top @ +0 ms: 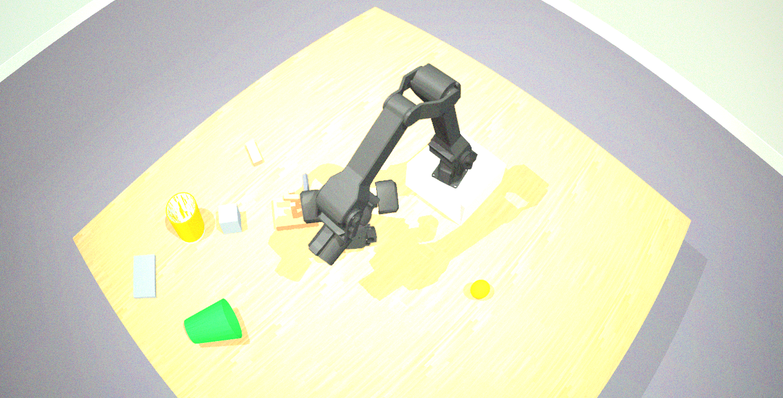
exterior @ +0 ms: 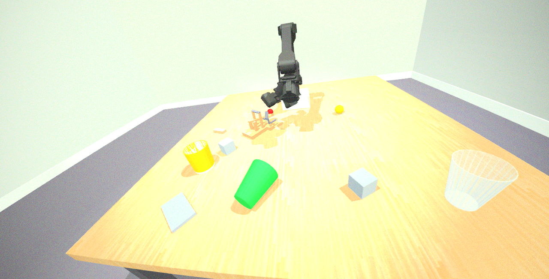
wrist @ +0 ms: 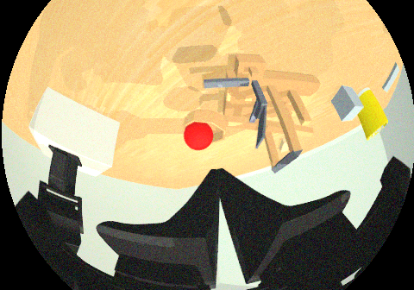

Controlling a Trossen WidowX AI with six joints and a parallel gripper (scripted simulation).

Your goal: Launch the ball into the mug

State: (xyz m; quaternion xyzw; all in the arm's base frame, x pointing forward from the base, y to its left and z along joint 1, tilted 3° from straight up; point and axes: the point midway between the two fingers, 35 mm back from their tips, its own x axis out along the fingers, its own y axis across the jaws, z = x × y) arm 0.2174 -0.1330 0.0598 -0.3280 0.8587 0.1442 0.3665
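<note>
Red ball (wrist: 198, 135) in catapult's cup ahead of jaws, jaws together, empty

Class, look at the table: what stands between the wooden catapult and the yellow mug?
A pale blue cube stands between the catapult and the yellow mug, nearer the mug; the exterior and top views show it.

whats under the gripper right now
The shut, empty gripper hangs above the wooden catapult, with the red ball at the catapult's end nearest the arm's base. In the top view the arm covers the ball and most of the catapult.
</note>
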